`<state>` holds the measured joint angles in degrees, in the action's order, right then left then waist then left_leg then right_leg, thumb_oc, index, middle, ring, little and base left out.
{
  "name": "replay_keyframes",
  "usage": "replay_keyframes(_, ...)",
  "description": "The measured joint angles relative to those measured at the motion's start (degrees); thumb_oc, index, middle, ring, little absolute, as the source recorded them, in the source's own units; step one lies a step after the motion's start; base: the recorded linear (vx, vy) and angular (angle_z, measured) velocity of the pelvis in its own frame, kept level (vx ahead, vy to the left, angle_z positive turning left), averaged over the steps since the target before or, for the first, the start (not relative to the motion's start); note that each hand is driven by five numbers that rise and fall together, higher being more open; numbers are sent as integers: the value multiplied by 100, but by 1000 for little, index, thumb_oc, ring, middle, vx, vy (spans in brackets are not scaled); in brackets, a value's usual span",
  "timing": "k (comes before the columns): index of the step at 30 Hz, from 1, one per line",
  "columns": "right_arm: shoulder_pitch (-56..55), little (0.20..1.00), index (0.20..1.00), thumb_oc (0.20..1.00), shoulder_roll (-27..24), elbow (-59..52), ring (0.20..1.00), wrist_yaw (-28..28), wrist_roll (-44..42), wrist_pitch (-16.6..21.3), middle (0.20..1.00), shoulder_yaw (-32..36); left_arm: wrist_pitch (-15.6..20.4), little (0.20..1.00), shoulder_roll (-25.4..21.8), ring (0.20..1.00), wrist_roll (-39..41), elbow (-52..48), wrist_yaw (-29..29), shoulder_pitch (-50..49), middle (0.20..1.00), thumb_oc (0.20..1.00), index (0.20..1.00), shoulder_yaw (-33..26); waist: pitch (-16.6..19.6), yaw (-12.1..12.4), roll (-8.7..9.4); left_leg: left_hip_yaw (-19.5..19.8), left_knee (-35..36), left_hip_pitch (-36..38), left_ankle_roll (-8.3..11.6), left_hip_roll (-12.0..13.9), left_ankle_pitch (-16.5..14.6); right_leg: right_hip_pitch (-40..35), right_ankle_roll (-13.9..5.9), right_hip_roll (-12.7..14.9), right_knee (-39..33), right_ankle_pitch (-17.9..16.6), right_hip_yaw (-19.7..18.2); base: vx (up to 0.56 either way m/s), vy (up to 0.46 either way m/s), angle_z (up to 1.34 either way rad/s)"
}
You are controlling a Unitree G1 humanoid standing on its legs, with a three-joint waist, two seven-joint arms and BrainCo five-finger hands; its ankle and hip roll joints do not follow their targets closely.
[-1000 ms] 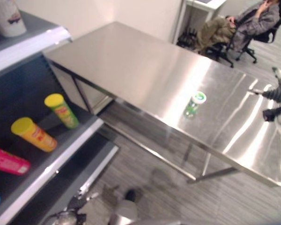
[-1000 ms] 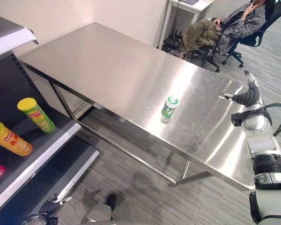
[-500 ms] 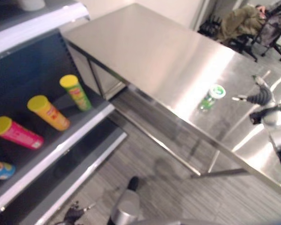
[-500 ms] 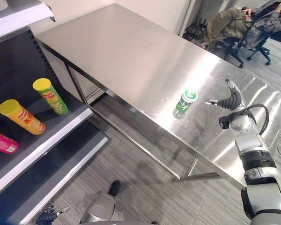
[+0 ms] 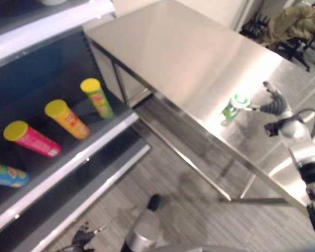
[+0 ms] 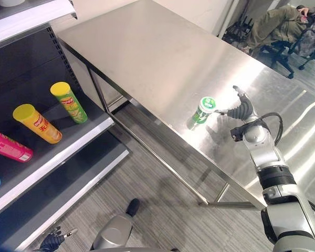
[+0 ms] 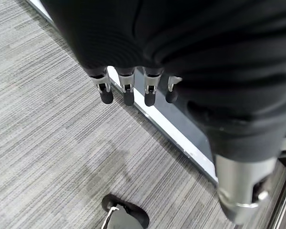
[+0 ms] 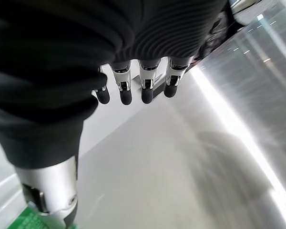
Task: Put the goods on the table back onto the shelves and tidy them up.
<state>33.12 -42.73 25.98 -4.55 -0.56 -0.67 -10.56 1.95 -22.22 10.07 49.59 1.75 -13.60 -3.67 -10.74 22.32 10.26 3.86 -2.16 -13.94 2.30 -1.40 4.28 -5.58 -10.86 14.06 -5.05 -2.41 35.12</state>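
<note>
Robot arms and hands: silver-grey metal, dark covers.
Right arm [image 6: 266,163] in silver-grey rounded segments with black bands; right hand [image 6: 241,109] and left hand [image 7: 181,52] each under a dark ribbed cover, silver fingers [image 7: 127,88] dark-tipped, thumb [image 8: 47,191] a silver cylinder.

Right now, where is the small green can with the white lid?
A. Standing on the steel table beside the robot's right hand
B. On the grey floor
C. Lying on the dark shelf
A: the small green can stands on the steel table, right hand beside it.
</note>
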Motion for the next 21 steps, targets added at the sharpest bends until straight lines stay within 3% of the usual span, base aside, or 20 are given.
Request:
replay_keyframes(9, -918, 1000, 1000, 1000, -68, -1438, 1000, 113, 192, 76, 1000, 505, 3, 1000, 18, 1000, -6, -73, 10, 43, 1000, 1000, 1000, -146, -33, -1, 12, 29, 0, -14, -2, -64, -1, -22, 0, 50, 1, 0, 37, 1, -2, 4)
replay_keyframes(14, -1596, 1000, 1000, 1000, -153, -1829, 1000, 183, 370, 113, 1000, 949, 6, 1000, 29, 1000, -8, -145, 12, 38, 1000, 1000, 1000, -156, -58, -55, -20, 37, 1, 0, -4, -76, -2, -49, 0, 55, 1, 0, 46, 2, -10, 2)
replay_keyframes(21, -1947, 1000, 1000, 1000, -154, -1980, 1000, 420, 394, 110, 1000, 947, 6, 1000, 71, 1000, -20, -163, 9, 39, 1000, 1000, 1000, -324, -101, -187, -88, 31, -9, 36, -5, -76, -4, -92, 0, 58, 1, 0, 46, 0, 0, 0)
